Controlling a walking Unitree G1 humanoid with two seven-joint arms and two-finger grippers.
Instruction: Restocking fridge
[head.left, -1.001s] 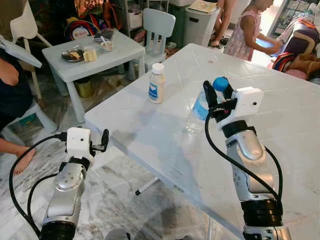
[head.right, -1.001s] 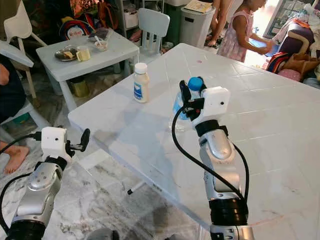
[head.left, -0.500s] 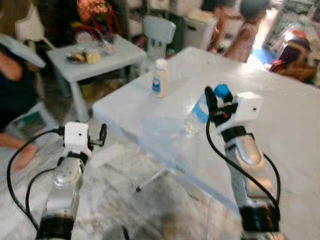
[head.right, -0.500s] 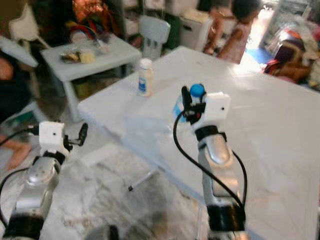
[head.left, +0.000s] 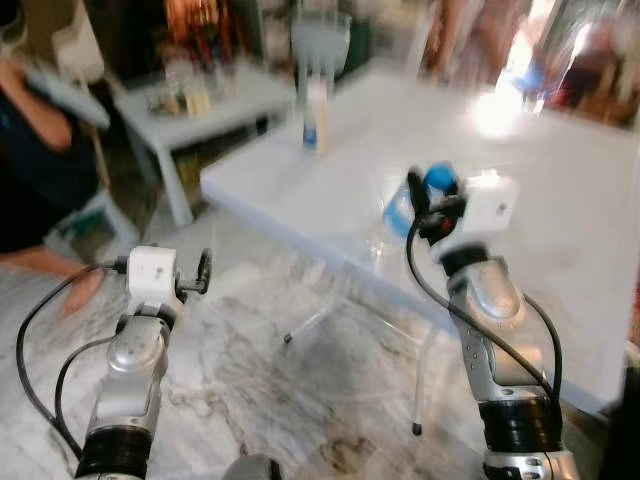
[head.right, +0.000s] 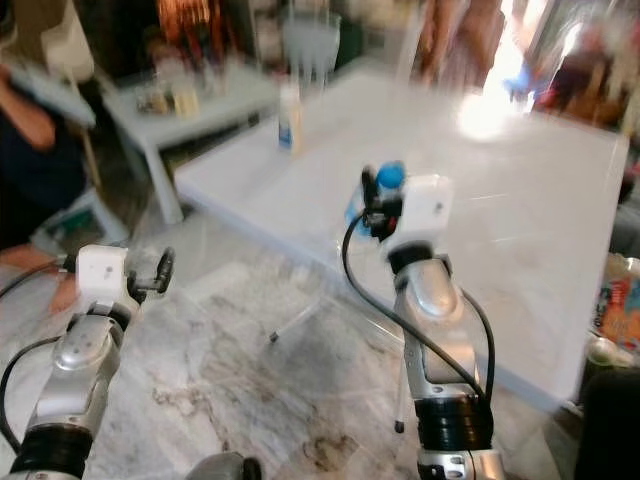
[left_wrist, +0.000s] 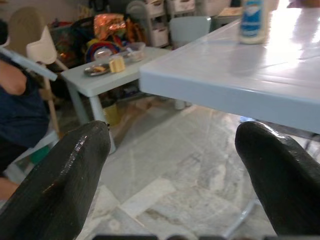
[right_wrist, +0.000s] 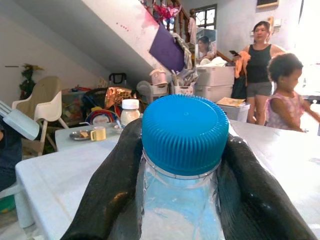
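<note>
ribbed blue cap (right_wrist: 185, 132) tops clear bottle (right_wrist: 180, 212) in right tool (right_wrist: 180, 200).

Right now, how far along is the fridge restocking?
Early stage. Done: the right gripper is shut on the blue-capped water bottle, held up over the white table. In hand: carrying it; the head views are blurred. Left: the white bottle stands on the table, the left gripper is open and empty, and nothing has reached a fridge.
</note>
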